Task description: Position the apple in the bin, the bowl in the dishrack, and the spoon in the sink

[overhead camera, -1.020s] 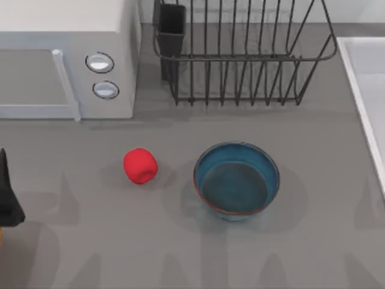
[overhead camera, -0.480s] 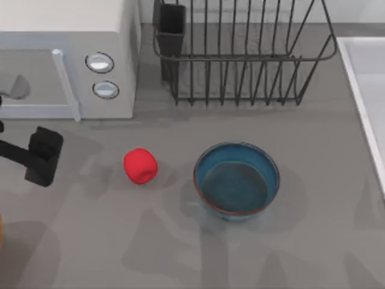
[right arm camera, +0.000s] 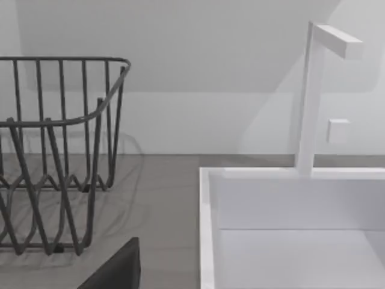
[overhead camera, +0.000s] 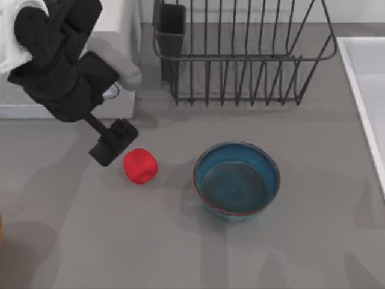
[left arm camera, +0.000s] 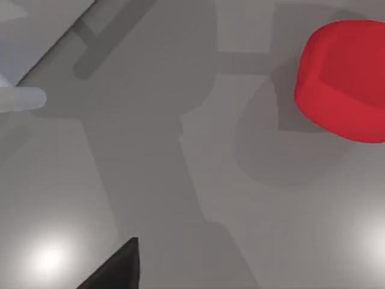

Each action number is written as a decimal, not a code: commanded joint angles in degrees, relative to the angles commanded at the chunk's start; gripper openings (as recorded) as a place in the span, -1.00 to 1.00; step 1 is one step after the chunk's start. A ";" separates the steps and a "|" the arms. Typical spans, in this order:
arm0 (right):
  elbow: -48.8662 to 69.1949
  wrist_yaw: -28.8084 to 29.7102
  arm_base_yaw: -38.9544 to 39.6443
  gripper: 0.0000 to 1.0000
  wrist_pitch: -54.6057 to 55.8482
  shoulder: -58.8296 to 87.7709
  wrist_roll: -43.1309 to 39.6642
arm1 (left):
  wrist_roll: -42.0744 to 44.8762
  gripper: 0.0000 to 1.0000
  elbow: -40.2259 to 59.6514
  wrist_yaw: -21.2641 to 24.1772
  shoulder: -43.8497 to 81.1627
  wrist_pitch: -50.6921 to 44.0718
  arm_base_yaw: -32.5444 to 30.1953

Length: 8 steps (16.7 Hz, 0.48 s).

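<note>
The red apple [overhead camera: 140, 165] lies on the grey counter left of the blue bowl [overhead camera: 236, 180], which stands upright and empty. My left gripper [overhead camera: 113, 144] hangs open just to the apple's left, close beside it and not around it. In the left wrist view the apple [left arm camera: 346, 78] sits ahead of one dark fingertip [left arm camera: 117, 271]. The black wire dishrack [overhead camera: 240, 60] stands at the back. The white sink [overhead camera: 368, 90] runs along the right edge. A dark part of my right gripper [right arm camera: 117, 271] faces the sink [right arm camera: 289, 229] and the dishrack [right arm camera: 60, 150]. The spoon and the bin are out of view.
A white microwave [overhead camera: 120, 36] stands at the back left, partly covered by my left arm. A white faucet [right arm camera: 316, 90] rises behind the sink. Open grey counter lies in front of the apple and the bowl.
My left arm has swung in from the left edge toward the middle, and its gripper now hangs beside the apple. The apple and the bowl have not moved.
</note>
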 joint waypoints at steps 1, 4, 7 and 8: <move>0.00 0.00 0.00 1.00 0.00 0.00 0.00 | 1.11 1.00 3.56 0.00 4.60 -2.38 -1.03; 0.00 0.00 0.00 1.00 0.00 0.00 0.00 | 3.92 1.00 12.68 0.05 15.82 -8.22 -3.62; 0.00 0.00 0.00 1.00 0.00 0.00 0.00 | 5.73 1.00 18.66 0.10 22.68 -11.82 -5.27; 0.00 0.00 0.00 1.00 0.00 0.00 0.00 | 6.06 1.00 19.75 0.11 23.95 -12.47 -5.57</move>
